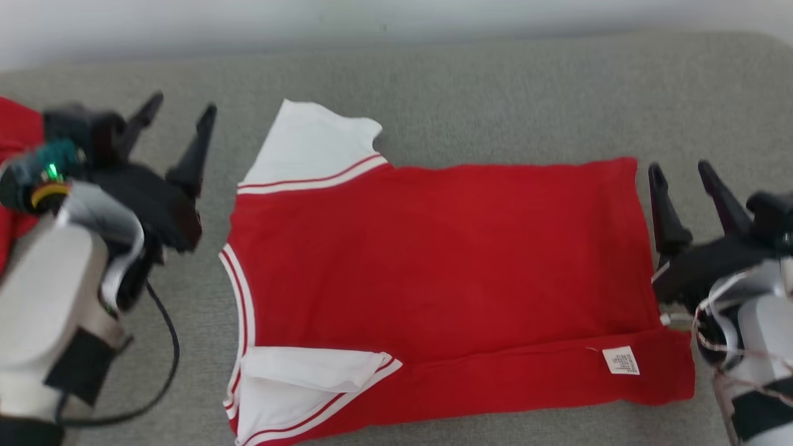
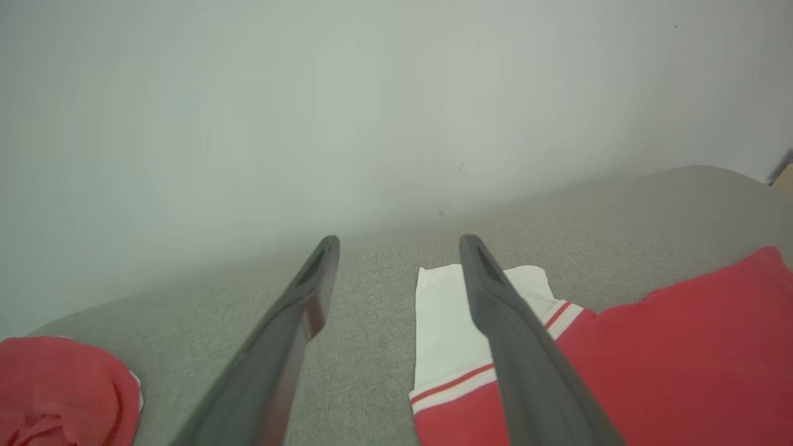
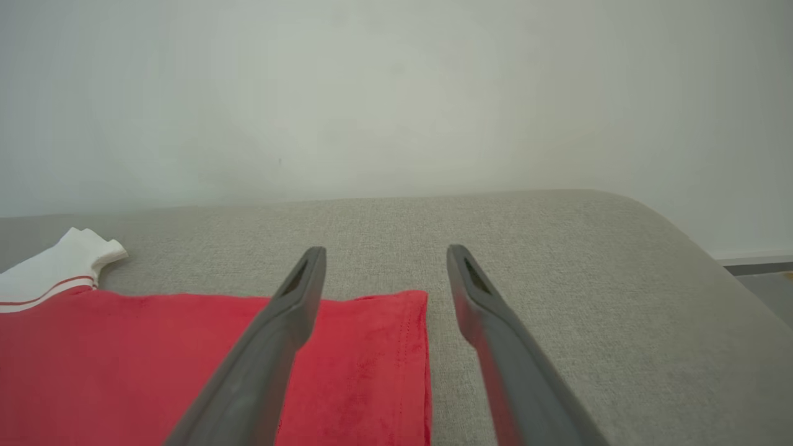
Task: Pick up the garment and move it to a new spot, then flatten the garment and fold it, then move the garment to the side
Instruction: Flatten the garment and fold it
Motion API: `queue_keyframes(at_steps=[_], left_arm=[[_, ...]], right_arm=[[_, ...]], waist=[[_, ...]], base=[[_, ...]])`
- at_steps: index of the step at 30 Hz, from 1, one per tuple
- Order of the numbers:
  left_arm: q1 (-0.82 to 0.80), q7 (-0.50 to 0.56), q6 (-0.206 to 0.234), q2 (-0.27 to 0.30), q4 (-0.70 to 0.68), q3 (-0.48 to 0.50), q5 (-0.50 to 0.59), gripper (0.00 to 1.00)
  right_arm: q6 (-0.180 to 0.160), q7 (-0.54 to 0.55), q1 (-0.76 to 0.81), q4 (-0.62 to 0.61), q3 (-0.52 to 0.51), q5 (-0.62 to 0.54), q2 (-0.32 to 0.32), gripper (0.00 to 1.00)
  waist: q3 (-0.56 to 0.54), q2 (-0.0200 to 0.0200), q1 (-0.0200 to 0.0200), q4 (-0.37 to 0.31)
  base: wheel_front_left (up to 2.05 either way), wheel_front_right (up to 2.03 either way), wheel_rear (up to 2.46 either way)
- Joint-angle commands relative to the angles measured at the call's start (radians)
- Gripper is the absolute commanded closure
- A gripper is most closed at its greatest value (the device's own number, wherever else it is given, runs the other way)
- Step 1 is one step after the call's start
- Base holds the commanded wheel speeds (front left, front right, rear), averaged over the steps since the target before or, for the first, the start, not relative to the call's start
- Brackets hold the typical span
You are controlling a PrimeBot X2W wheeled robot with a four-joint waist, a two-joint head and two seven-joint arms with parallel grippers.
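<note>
The garment (image 1: 433, 260) is a red T-shirt with white sleeves and red-and-white trim, lying spread on the grey cushion, neck end to the left. Its near long edge is folded over, with a white label (image 1: 620, 360) showing, and the near sleeve lies folded in. The far white sleeve (image 2: 446, 322) sticks out flat. My left gripper (image 1: 181, 114) hovers open left of the shirt's sleeve end, empty. My right gripper (image 1: 681, 170) stands open just right of the hem (image 3: 421, 347), empty. Both wrist views show spread fingers with nothing between them.
Another red cloth (image 1: 15, 155) lies bunched at the far left edge, also seen as a red heap (image 2: 62, 390). The grey cushion (image 1: 495, 105) extends behind the shirt to a pale wall (image 3: 396, 93). Its right end curves down (image 3: 712, 279).
</note>
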Motion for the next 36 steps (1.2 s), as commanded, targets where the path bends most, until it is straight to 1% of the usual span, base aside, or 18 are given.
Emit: queue_keyframes(at_steps=[1, 6, 8, 12, 16, 21, 25, 36], left_arm=[[-0.04, 0.017, 0.001, 0.007, 0.016, -0.019, -0.021, 0.0], [-0.198, 0.082, 0.001, 0.044, 0.094, -0.114, -0.097, 0.0], [-0.255, 0.101, 0.001, 0.064, 0.112, -0.174, -0.1, 0.0], [-0.338, 0.134, 0.001, 0.078, 0.167, -0.247, -0.153, 0.0], [-0.405, 0.151, 0.001, 0.086, 0.219, -0.312, -0.184, 0.0], [-0.454, 0.179, 0.002, 0.096, 0.3, -0.366, -0.236, 0.0], [-0.483, 0.178, 0.002, 0.103, 0.354, -0.393, -0.263, 0.0], [-0.507, 0.173, 0.002, 0.093, 0.414, -0.479, -0.324, 0.0]], right_arm=[[-0.003, 0.008, -0.032, 0.011, 0.007, 0.006, -0.008, 0.0], [-0.003, 0.058, -0.158, 0.077, 0.047, 0.014, -0.016, 0.0], [-0.003, 0.077, -0.204, 0.101, 0.067, 0.019, -0.014, 0.0], [-0.003, 0.118, -0.269, 0.153, 0.097, 0.034, 0.0, 0.0], [-0.003, 0.147, -0.322, 0.199, 0.119, 0.058, 0.014, 0.0], [-0.003, 0.165, -0.368, 0.237, 0.168, 0.09, 0.033, 0.0], [-0.003, 0.16, -0.396, 0.255, 0.203, 0.114, 0.044, 0.0], [-0.003, 0.14, -0.451, 0.289, 0.269, 0.152, 0.049, 0.0]], waist=[[0.103, -0.0002, -0.0004, -0.051], [0.167, -0.0002, -0.0004, -0.081], [0.188, -0.0002, -0.0004, -0.095], [0.219, -0.0002, -0.0004, -0.118], [0.243, -0.0002, -0.0004, -0.137], [0.266, -0.0002, -0.0004, -0.165], [0.284, -0.0002, -0.0004, -0.184], [0.316, -0.0002, -0.0004, -0.192]], base=[[0.0, 0.0, 0.0], [0.0, 0.0, 0.0], [0.0, 0.0, 0.0], [0.0, 0.0, 0.0], [0.0, 0.0, 0.0], [0.0, 0.0, 0.0], [0.0, 0.0, 0.0], [0.0, 0.0, 0.0]])
